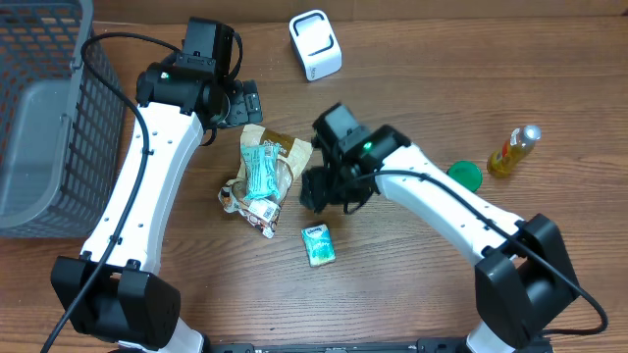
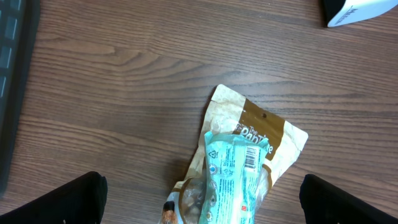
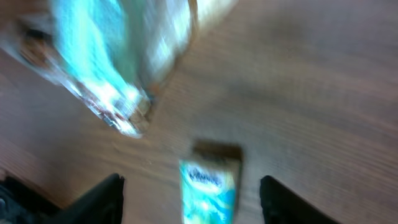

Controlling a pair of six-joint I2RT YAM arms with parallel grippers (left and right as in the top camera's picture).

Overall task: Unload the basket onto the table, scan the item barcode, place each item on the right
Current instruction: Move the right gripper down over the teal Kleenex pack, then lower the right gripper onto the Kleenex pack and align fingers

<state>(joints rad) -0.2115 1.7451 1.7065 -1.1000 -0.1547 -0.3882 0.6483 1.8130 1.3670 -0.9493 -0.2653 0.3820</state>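
Observation:
A white barcode scanner (image 1: 315, 44) stands at the back of the table; its corner shows in the left wrist view (image 2: 360, 11). A teal snack packet (image 1: 260, 169) with a barcode lies on top of a brown pouch (image 1: 285, 149). My left gripper (image 1: 241, 102) hangs open above them, and the teal snack packet (image 2: 236, 171) lies well below its wide-apart fingers (image 2: 74, 199). A small teal tissue pack (image 1: 317, 244) lies near the front. My right gripper (image 1: 317, 191) hovers open just behind it. In the blurred right wrist view the tissue pack (image 3: 208, 190) sits between the fingers (image 3: 102, 199), touching neither.
A grey mesh basket (image 1: 49, 118) fills the left edge. A green lid (image 1: 465, 175) and a yellow bottle (image 1: 514, 150) lie at the right. The pouch's lower end is crumpled.

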